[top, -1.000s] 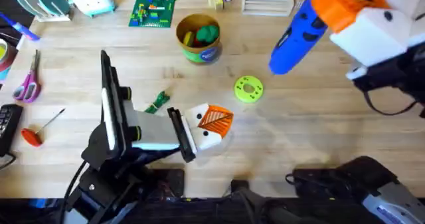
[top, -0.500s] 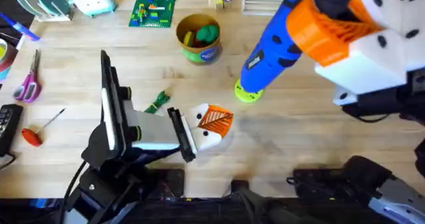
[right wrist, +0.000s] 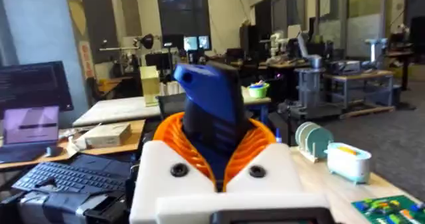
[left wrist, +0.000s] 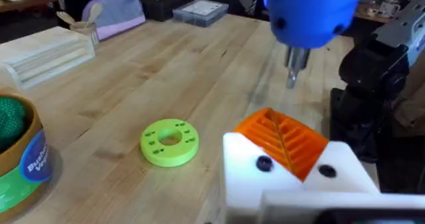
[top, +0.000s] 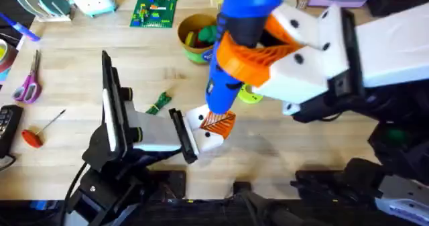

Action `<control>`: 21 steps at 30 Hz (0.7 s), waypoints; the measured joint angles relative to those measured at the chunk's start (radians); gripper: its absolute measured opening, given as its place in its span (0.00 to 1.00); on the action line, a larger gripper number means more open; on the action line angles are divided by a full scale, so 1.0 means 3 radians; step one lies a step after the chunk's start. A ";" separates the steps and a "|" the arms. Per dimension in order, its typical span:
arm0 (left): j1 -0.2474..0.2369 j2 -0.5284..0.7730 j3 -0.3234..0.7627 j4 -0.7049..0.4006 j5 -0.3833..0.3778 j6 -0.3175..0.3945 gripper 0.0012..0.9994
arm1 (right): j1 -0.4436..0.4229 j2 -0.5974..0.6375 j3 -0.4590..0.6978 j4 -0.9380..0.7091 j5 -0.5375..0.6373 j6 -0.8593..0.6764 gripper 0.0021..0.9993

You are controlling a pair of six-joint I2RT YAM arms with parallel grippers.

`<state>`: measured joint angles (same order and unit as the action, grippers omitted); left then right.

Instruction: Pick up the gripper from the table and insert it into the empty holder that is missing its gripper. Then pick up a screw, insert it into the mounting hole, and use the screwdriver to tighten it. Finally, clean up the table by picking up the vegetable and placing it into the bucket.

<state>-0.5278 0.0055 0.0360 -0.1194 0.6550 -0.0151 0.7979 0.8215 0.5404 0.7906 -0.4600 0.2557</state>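
My right gripper (top: 249,51) (right wrist: 212,154) is shut on the thick blue screwdriver (top: 242,11) (right wrist: 209,98), held steeply nose-down. Its metal bit (left wrist: 292,68) hangs just above and beyond the orange gripper piece (top: 220,123) (left wrist: 282,137). That piece sits in the white holder (top: 209,140) (left wrist: 252,184) at the tip of my left arm. My left gripper (top: 224,122) (left wrist: 272,117) looks shut with nothing held. A dark hole or screw head (left wrist: 264,163) shows on the white mount. The small dark green vegetable (top: 159,103) lies on the table left of the holder. The bucket (top: 190,37) (left wrist: 23,161) stands behind, partly hidden by the screwdriver.
A lime-green ring disc (top: 253,96) (left wrist: 169,142) lies right of the holder. Scissors (top: 28,85) and a red-handled tool (top: 33,135) lie at the left edge. A green brick plate (top: 154,11) sits at the back. A wooden box (left wrist: 46,54) stands at the far side.
My right arm has swung left and toward the near side with the screwdriver, bringing its nose from the back right down over the holder. The left arm has not moved.
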 joint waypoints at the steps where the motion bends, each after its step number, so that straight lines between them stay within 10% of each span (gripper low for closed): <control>1: 0.0000 0.0000 0.0000 0.0001 -0.0001 0.0000 0.00 | 0.0029 0.0040 0.0000 0.0002 0.0001 0.0007 0.02; 21: 0.0000 -0.0001 0.0000 -0.0001 -0.0001 0.0000 0.00 | 0.0263 0.0648 0.0142 0.0420 0.0009 0.0008 0.02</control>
<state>-0.5278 0.0051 0.0360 -0.1196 0.6548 -0.0151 0.8768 1.0160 0.5831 0.9165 -0.4572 0.2581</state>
